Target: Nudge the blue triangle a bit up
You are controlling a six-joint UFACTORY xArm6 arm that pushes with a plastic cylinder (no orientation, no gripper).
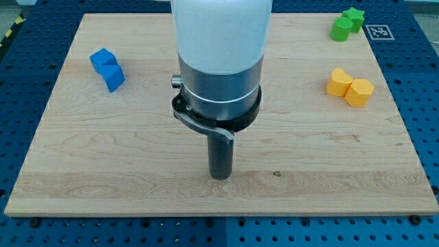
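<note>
Two blue blocks touch each other at the view's upper left. The upper one [103, 60] looks like a cube. The lower one [114, 77] looks wedge-like and may be the blue triangle, though I cannot make out its shape for certain. My tip [220, 178] rests on the wooden board [82, 171] at the bottom centre. It is far to the right of and below the blue blocks, touching no block. The arm's white and silver body hides the board's top centre.
A green star [354, 16] and another green block [340, 29] sit together at the top right corner. Two yellow blocks [338, 81] [359, 92] touch each other at the right edge. A blue pegboard [425, 103] surrounds the board.
</note>
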